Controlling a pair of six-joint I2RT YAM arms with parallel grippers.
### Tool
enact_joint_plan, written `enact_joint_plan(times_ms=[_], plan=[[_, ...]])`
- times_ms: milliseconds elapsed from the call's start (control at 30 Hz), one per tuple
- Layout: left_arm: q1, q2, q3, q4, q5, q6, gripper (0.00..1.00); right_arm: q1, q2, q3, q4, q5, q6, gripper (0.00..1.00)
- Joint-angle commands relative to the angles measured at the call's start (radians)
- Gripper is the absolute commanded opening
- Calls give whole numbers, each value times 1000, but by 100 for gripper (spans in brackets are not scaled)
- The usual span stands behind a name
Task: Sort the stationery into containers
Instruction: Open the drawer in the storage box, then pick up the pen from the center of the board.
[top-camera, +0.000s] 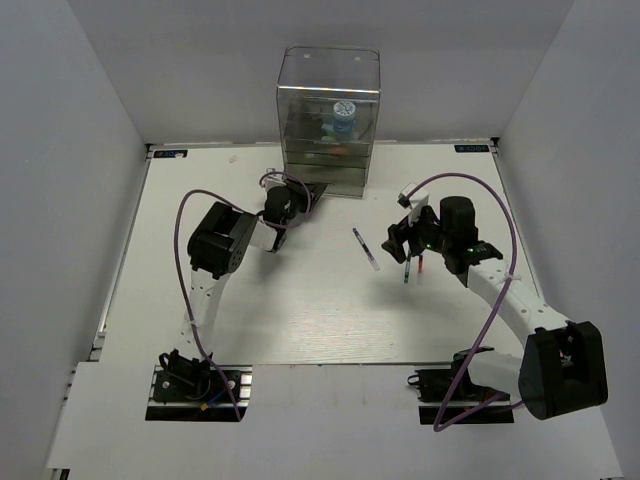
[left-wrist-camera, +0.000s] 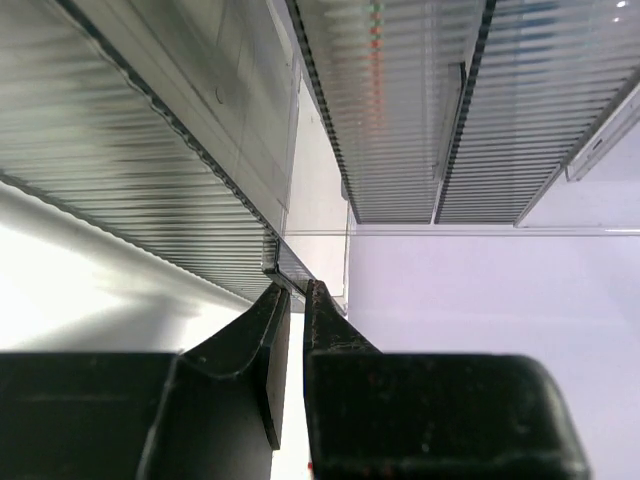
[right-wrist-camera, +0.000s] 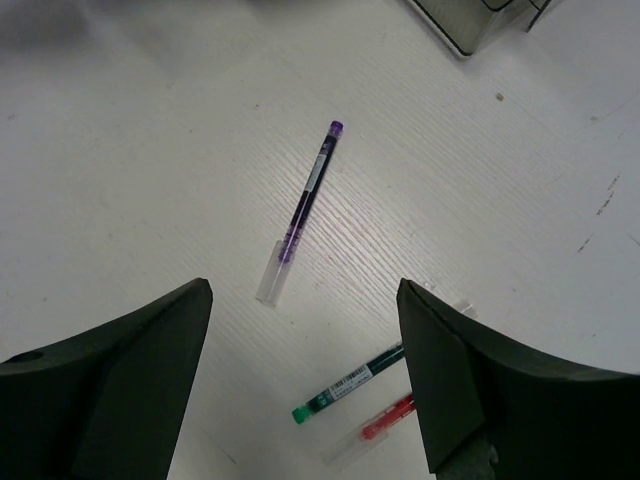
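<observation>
Right claw (right-wrist-camera: 303, 292): hovering over the right side of the bench (top-camera: 250, 320), fingers standing wide apart and holding nothing.
Purple pen (right-wrist-camera: 305, 200): lying slantwise on the bench, framed between the open fingers in the wrist view. It is thin, with a dark barrel and a white label, its purple end pointing far and its clear cap pointing near.
Green pen (right-wrist-camera: 350, 382): lying right of the purple pen, apart from it. It has a dark green barrel, a white label and a green end, and its other end is passing behind the right finger.
Red pen (right-wrist-camera: 385, 418): lying just beside the green pen and roughly parallel to it, with a red body and a clear cap, partly hidden by the same finger.
Left claw (left-wrist-camera: 298, 295): narrowed almost shut, pinching the thin clear lip of a drawer (left-wrist-camera: 283, 262).
Drawer look: showing ribbed, grey-tinted and see-through in the wrist view.
Organiser (top-camera: 329, 70): standing at the far middle of the bench, a tall clear box.
Roll (top-camera: 343, 110): sitting inside the organiser's upper part, round, blue and white.
</observation>
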Motion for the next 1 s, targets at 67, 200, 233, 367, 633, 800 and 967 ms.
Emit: enact_joint_plan(times_ms=[67, 200, 233, 367, 633, 800, 967], plan=[[2, -65, -48, -76, 32, 48, 19, -21, 19, -11, 28, -14, 14, 83], [2, -98, -50, -99, 45, 48, 56, -40, 45, 4, 25, 1, 46, 85], [2, -109, -50, -99, 45, 48, 66, -44, 49, 10, 25, 7, 56, 85], [11, -169, -106, -113, 66, 48, 78, -58, 75, 20, -14, 24, 80, 73], [11, -348, -251, -182, 132, 146, 79, -74, 162, 67, -89, 72, 132, 31], [11, -546, -213, -555, 134, 426, 82, -72, 248, 126, -159, 165, 139, 27], [11, -752, -151, -966, 111, 753, 91, -69, 297, 161, -215, 265, 142, 32]])
